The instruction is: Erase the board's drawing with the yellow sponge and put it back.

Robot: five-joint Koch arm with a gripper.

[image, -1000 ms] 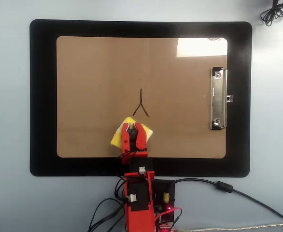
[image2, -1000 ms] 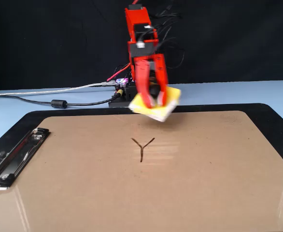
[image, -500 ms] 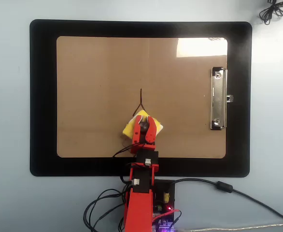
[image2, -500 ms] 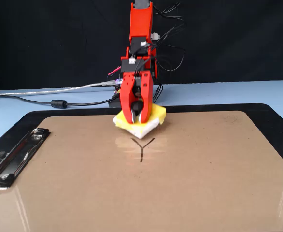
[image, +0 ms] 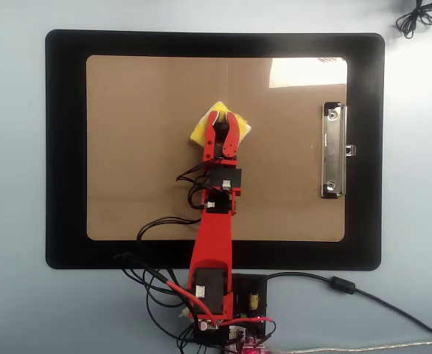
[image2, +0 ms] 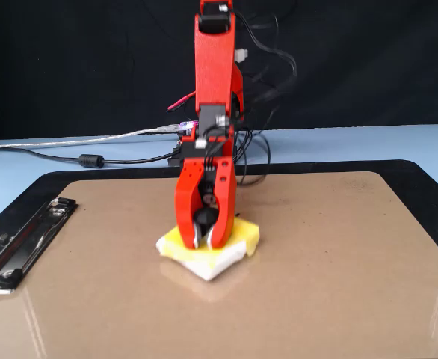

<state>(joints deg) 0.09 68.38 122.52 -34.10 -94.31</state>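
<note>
1 red arm, base at the bottom centre of the overhead view, reaching up the frame over the board (image: 157,206).

1 gripper (image: 223,116) (image2: 204,241): pointed down, its 2 jaws pinching the black knob (image2: 203,220) at the centre of the yellow sponge (image: 199,132) (image2: 234,241).

1 yellow sponge: flat on the board, midway between left and right in the upper half of the overhead view; centre foreground in the fixed view, turned corner-forward, white edge layer showing underneath.

1 board: brown, lying on a black mat (image: 65,147), silver clip (image: 333,150) (image2: 21,241) at the right edge overhead, lower left in the fixed view.

Drawing: none can be made out on the exposed board surface.

Black cables (image: 153,228) trail from the arm base.
</note>
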